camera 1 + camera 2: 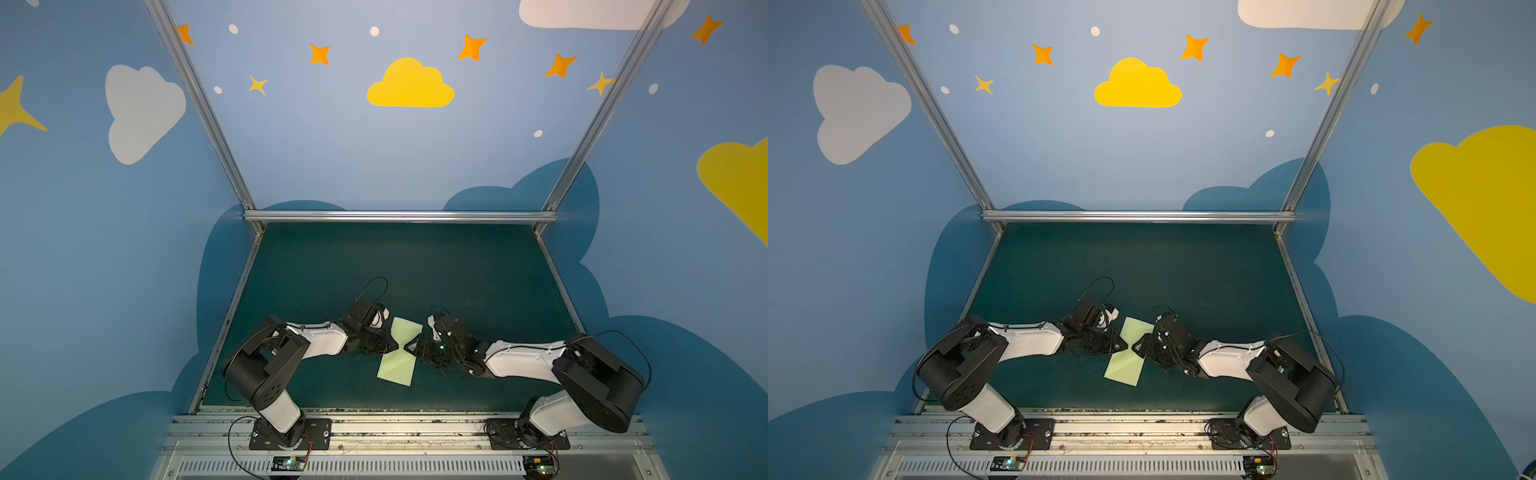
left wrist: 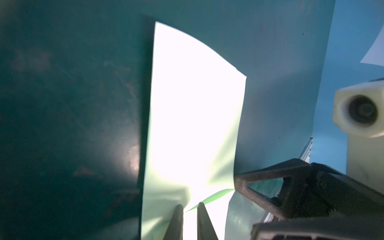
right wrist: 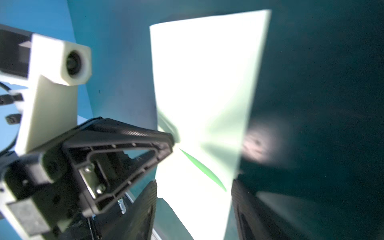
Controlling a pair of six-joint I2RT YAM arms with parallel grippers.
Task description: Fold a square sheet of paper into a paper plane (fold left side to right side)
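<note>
1. My left gripper (image 1: 393,347) is pinched on the left edge of the paper plane (image 1: 397,368), about halfway along its length. In the left wrist view the two fingertips (image 2: 179,209) stand almost together, with the pale green sheet caught between them.
2. My right gripper (image 1: 411,347) meets the paper from the right, opposite my left one, so that in both top views the sheet looks narrow at its waist. In the right wrist view its fingers (image 3: 148,199) stand well apart with the paper (image 3: 207,83) running between them. I cannot tell whether either finger touches the sheet.
3. The paper plane (image 1: 1124,370) is on the dark green mat (image 1: 415,270), around the middle from left to right and closer to the near edge than to the far rail. Its long axis runs near to far, and the far end leans a little to the right.
4. The near half shows a diagonal crease in both top views.
5. Around the pinch the paper (image 2: 193,114) is buckled, and a thin bright green sliver shows beside the tips of my left gripper (image 2: 190,205).
6. Much of the sheet is glared to white in both wrist views, so finer folds there cannot be read.
</note>
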